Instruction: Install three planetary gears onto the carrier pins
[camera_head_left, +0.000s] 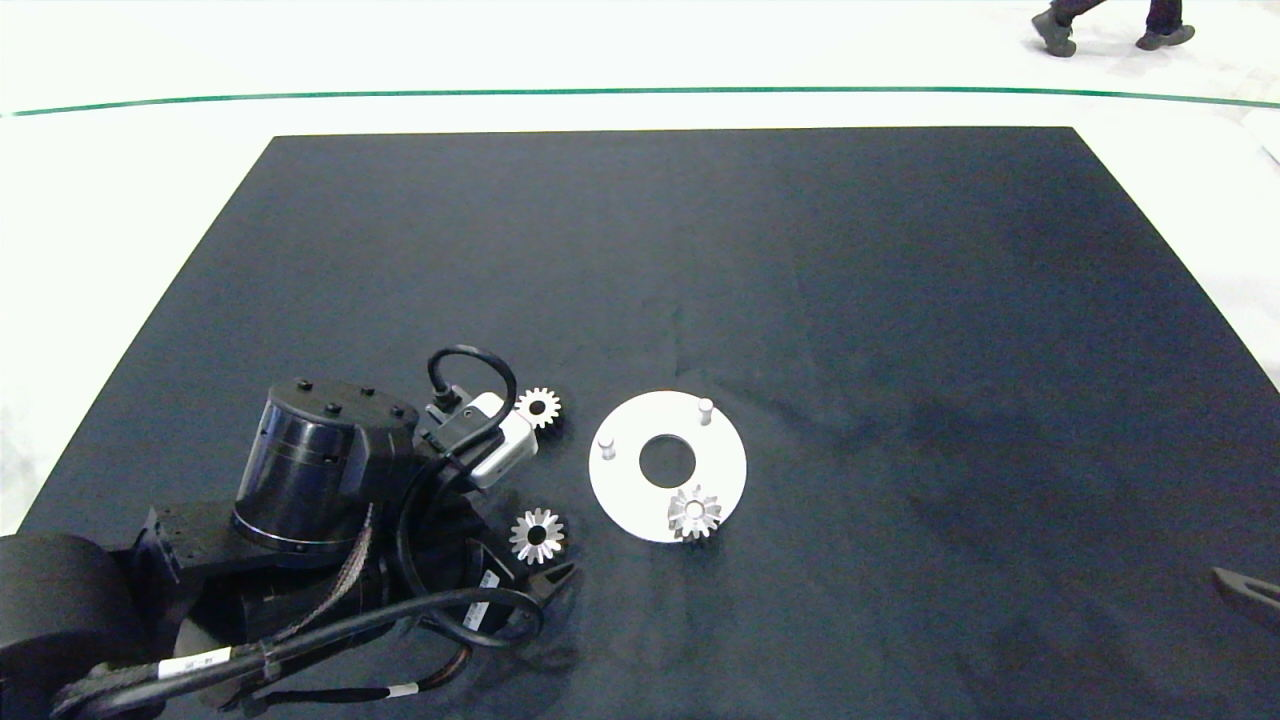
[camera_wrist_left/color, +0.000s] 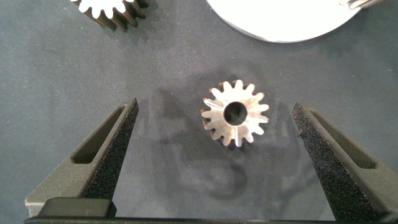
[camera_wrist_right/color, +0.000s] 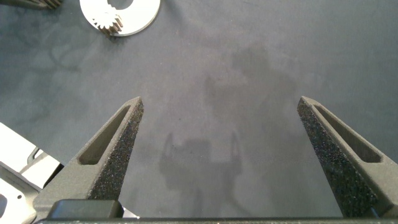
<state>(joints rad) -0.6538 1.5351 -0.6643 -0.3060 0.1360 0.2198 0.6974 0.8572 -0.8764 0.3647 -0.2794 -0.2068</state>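
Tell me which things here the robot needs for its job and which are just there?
Needed: gear on disc; two loose gears; bare pins; disc; open left end effector above one gear.
Just there: black mat; a person's shoes; idle right end effector.

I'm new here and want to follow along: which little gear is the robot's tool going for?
Find the white disc near the middle of the black mat. Two loose gears lie on the mat left of it, beside the dark arm. The target gear is the nearer one, lying flat between the open fingers of the left tool; the other loose gear lies farther away.
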